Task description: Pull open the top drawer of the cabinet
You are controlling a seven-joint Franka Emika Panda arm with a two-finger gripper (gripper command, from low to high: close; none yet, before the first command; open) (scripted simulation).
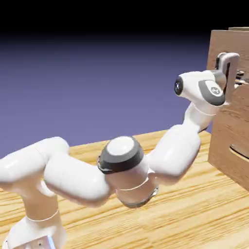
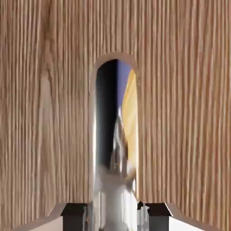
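The cabinet (image 1: pixel 228 126) is a tall light-brown wood-grain box at the exterior view's right edge. Its top drawer (image 1: pixel 218 44) is the uppermost panel, and a shiny grey arched handle (image 1: pixel 227 59) juts from it. My gripper (image 1: pixel 237 81) is pressed up to that panel, mostly hidden behind the white wrist. In the hand view the top drawer's wood (image 2: pixel 45 113) fills the picture. The mirror-like handle (image 2: pixel 115 180) runs up the middle of this view. My gripper (image 2: pixel 116 214) is shut on the handle, with a dark fingertip (image 2: pixel 74 212) on each side of it.
A lower drawer (image 1: pixel 232 136) with a dark slot (image 1: pixel 239 151) sits under the top one. The pale wooden tabletop (image 1: pixel 194 219) spreads under the arm. The arm's elbow (image 1: pixel 121 155) hangs low over the table at the exterior view's middle.
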